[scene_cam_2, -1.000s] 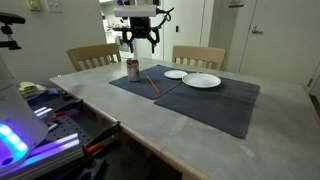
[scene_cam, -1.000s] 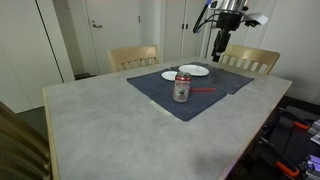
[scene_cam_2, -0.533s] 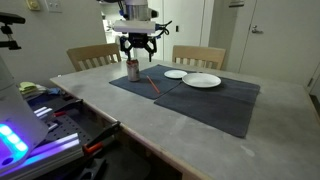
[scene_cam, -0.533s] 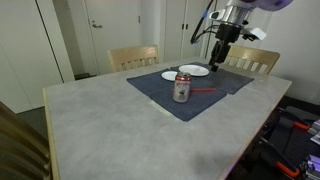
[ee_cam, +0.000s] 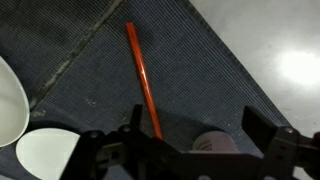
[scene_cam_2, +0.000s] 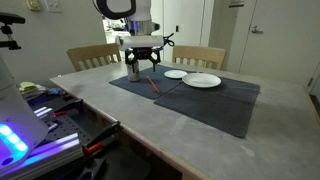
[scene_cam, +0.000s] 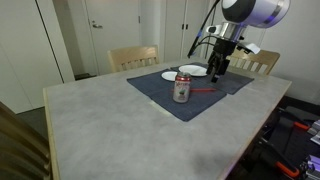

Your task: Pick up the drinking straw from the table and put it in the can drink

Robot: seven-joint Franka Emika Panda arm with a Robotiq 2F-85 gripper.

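table (scene_cam: 100, 125) | drinking straw (ee_cam: 141, 78) on mat (scene_cam: 158, 93), tip near edge | gripper (scene_cam: 216, 71) above, spread

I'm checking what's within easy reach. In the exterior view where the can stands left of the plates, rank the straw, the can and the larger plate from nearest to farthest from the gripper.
1. Drinking straw, lying right under the open gripper.
2. Can drink, just to the gripper's left in this view.
3. Larger white plate, well off to the right.
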